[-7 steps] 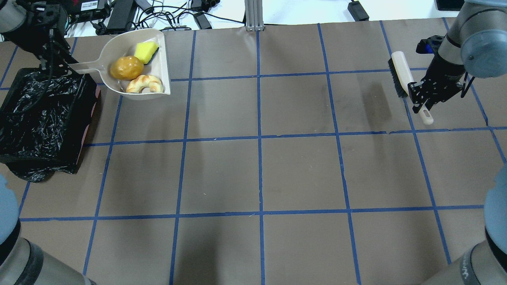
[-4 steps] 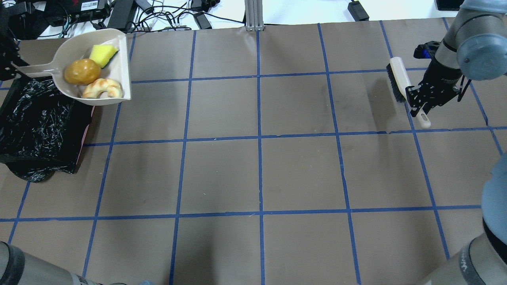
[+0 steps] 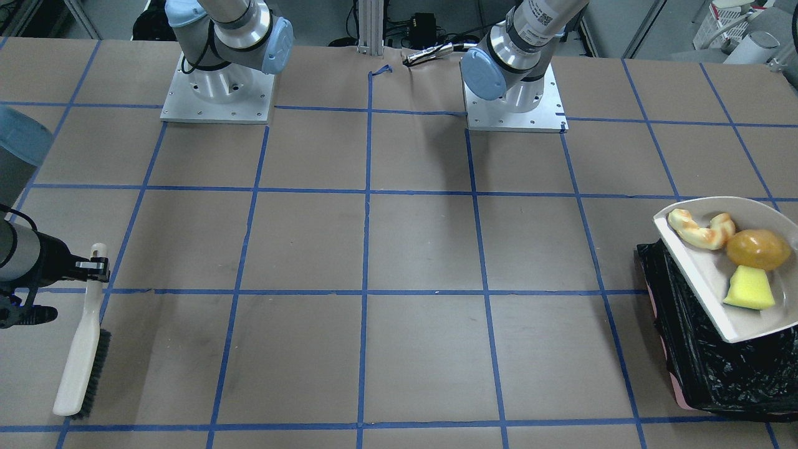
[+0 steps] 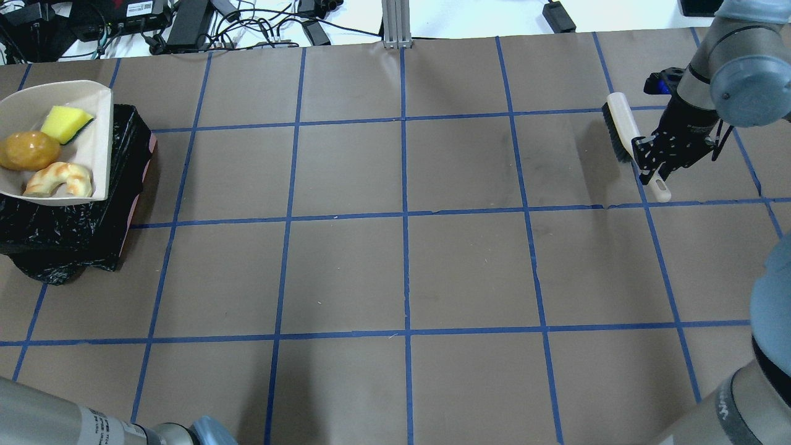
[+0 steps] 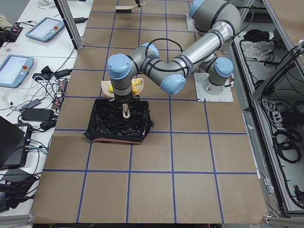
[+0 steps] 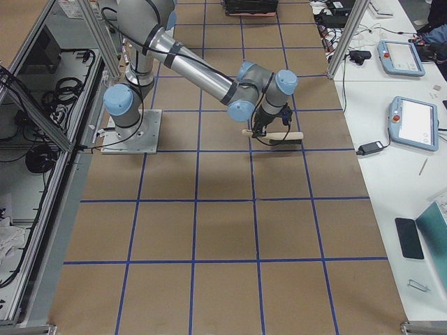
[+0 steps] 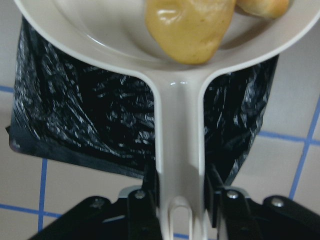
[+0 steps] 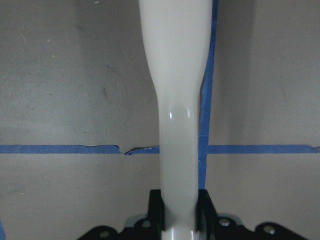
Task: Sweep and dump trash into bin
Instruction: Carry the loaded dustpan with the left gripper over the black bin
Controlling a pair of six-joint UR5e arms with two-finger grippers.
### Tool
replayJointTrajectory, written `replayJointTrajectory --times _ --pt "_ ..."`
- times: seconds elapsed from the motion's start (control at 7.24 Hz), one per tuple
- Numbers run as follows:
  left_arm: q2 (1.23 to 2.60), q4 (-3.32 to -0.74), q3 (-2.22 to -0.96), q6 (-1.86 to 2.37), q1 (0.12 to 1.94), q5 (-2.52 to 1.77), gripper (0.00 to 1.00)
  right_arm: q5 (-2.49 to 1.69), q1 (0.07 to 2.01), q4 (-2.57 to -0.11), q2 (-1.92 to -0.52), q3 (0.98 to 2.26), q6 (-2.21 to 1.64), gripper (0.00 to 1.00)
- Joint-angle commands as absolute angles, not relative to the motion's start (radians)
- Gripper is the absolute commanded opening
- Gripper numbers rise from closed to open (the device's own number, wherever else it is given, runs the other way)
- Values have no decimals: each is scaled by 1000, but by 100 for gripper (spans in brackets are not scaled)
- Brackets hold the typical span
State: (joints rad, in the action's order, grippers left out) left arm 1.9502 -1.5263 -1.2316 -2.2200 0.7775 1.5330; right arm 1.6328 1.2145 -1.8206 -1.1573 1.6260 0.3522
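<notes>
The cream-white dustpan hangs level over the black-lined bin, which stands at the table's left edge. In the pan lie the yellow sponge wedge, the brown potato lump and the croissant piece. My left gripper is shut on the dustpan handle; it is off the edge of the overhead view. My right gripper is shut on the handle of a cream brush with black bristles, held low over the far right of the table.
Brown paper with a blue tape grid covers the table. Cables and power bricks lie beyond the far edge. The two arm bases stand at the robot's side. The bin also shows in the front-facing view.
My left arm has carried the dustpan with the three items to the left, from beside the bin to over it. The right gripper with the brush has shifted slightly.
</notes>
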Motion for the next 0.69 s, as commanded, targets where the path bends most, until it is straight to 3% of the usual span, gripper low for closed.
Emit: replayJointTrajectory --times 0.0,0.55 --pt "1986 -1473 -1207 -2348 744 1595 0 1632 1197 -1819 -1149 1628 354 0" --pt "2055 -1454 -1146 -2446 745 1684 0 1615 1180 -1813 -1154 1629 351 0"
